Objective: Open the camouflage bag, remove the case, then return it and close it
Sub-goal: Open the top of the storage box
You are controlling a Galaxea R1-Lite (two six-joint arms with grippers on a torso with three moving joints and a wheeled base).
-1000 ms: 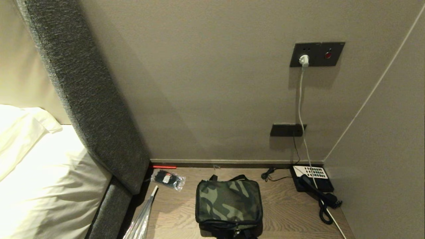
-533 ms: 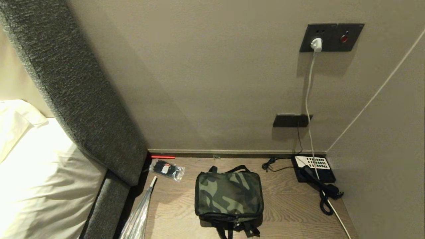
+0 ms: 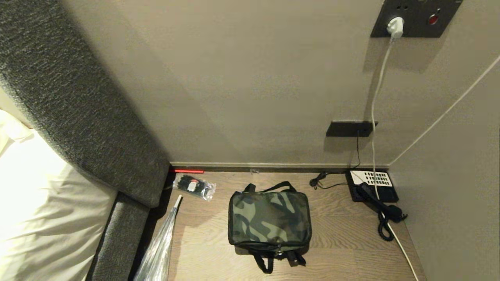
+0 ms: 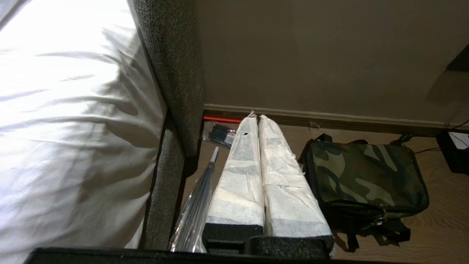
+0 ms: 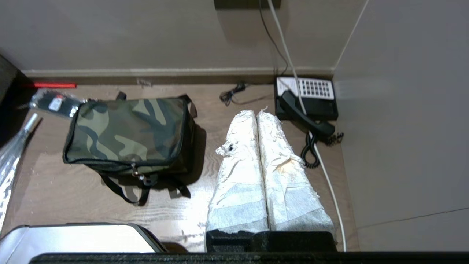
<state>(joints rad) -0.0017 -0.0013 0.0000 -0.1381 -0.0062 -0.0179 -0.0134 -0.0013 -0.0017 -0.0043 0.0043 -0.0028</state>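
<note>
Camouflage bag zipped shut mid-floor | soft fabric, likely light, would sag | I judged the front zipper pull the hold | my left pincer and right pincer clenched, empty.

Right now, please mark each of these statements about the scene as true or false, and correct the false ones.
1. The bag is zipped shut on the wooden floor. True.
2. The case lies beside the bag. False: no case is in view.
3. The telephone stands in the corner to the bag's right in the head view. True.
4. The right gripper holds the bag's strap. False: it is shut on nothing and hangs apart from the bag, near the telephone.
5. The left gripper is shut. True.
6. A clear plastic packet rests on top of the bag. False: it lies on the floor, left of the bag and nearer the wall.
</note>
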